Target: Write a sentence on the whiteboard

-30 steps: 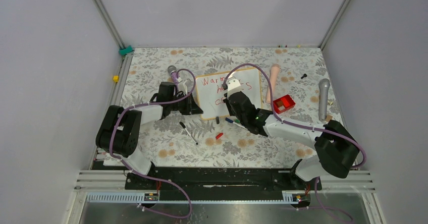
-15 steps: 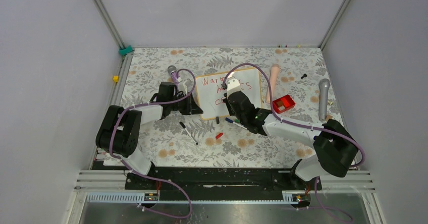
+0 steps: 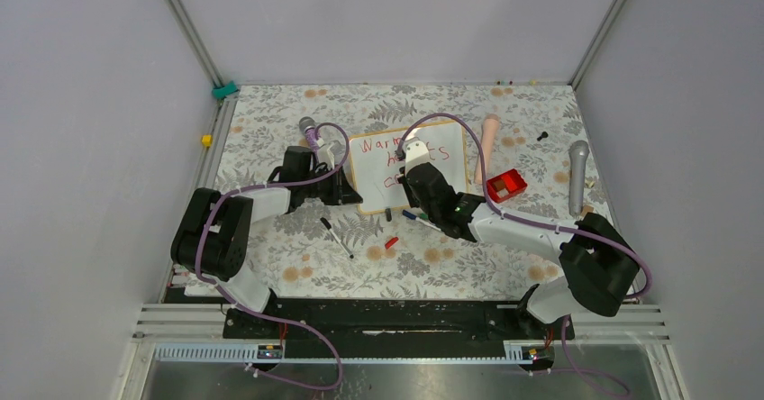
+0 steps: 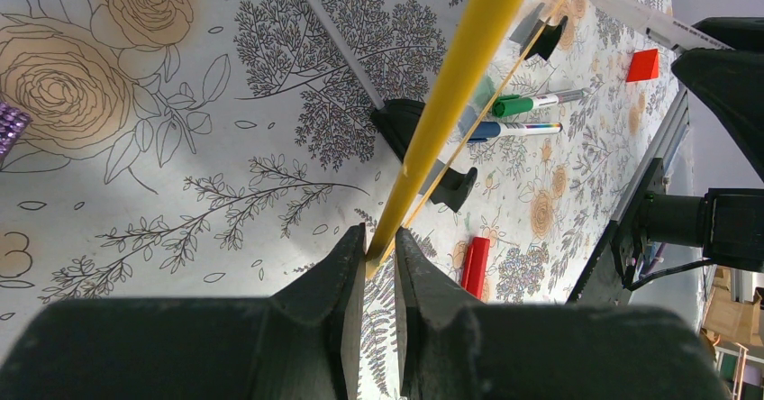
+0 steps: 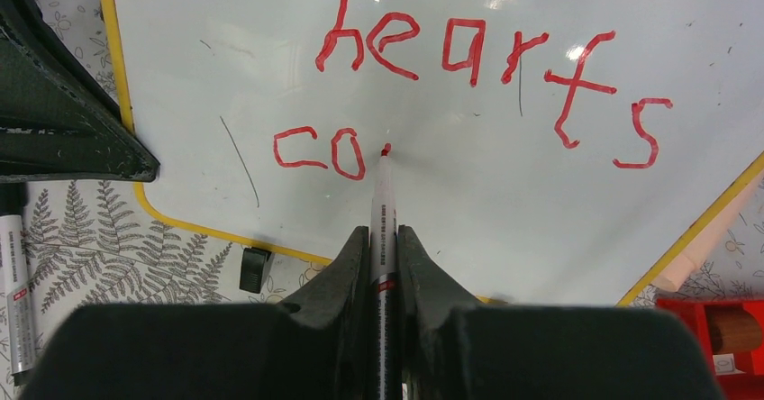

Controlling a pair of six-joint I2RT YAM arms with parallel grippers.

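**Red marker tip down just right of "co"**

Red handwriting, the sentence [image 5: 486, 67], runs across the whiteboard [image 5: 504, 202] in staggered lines. "Warm" reads at the top in the overhead view, "hearts" below it, and "co" on the lowest line. The right gripper [image 5: 384, 238] is clamped on a red marker [image 5: 383, 202], whose tip touches the glossy surface just beside the "o". Small print runs along the marker's barrel, too fine to read. A white pen [image 5: 18, 301] at the left margin of the right wrist view also carries print that cannot be made out.

The whiteboard lies tilted on the floral tablecloth [image 3: 270, 121], near the middle of the far half of the table. The left gripper [image 4: 378, 242] is pinched on the yellow-looking frame [image 4: 459, 67] at the board's left edge, with one black clip foot [image 4: 401, 121] near its fingers.

Blank white surface lies to the right of the tip, under "hearts", as far as the frame at the lower right. A red box [image 3: 506, 185] sits just beside that right side. A green pen [image 4: 527, 104], a blue pen [image 4: 513, 130] and a red cap [image 4: 475, 265] lie near the board's near edge. A black pen [image 3: 337, 237] lies further toward the arms' bases. A microphone [image 3: 577, 175] rests well apart on the right.
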